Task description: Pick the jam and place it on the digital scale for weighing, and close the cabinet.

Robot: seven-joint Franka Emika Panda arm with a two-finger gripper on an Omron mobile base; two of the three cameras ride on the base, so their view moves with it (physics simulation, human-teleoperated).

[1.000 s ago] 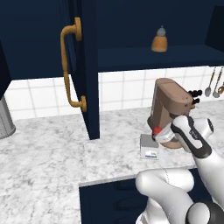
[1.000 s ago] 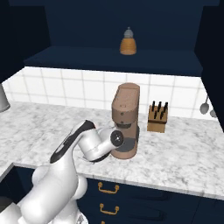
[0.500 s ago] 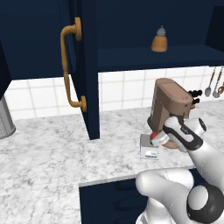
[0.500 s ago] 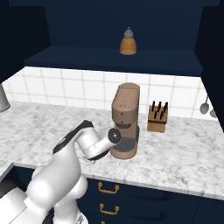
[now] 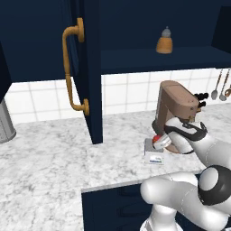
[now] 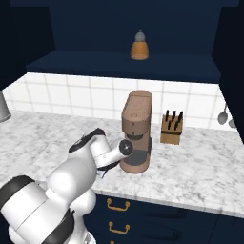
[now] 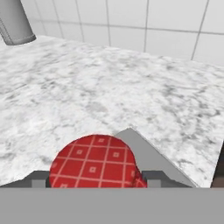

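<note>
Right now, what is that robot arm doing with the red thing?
The white robot's gripper is shut on the jam, a little red jar, holding it right over the digital scale beside the brown coffee machine. Whether the jar touches the scale yet is hard to tell. The cabinet door above hangs open.

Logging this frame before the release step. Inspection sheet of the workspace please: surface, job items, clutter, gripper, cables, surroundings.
Surface: grey-white marble counter.
Job's things: jam held between the fingers over the digital scale; contact with the plate cannot be told. Cabinet door open.
Clutter: brown coffee machine, knife block, grey canister.
Grippers: gripper shut on jam.
Cables: nothing seen.
Surroundings: orange bottle on the cabinet shelf, white tiled wall, utensils hanging.
</note>
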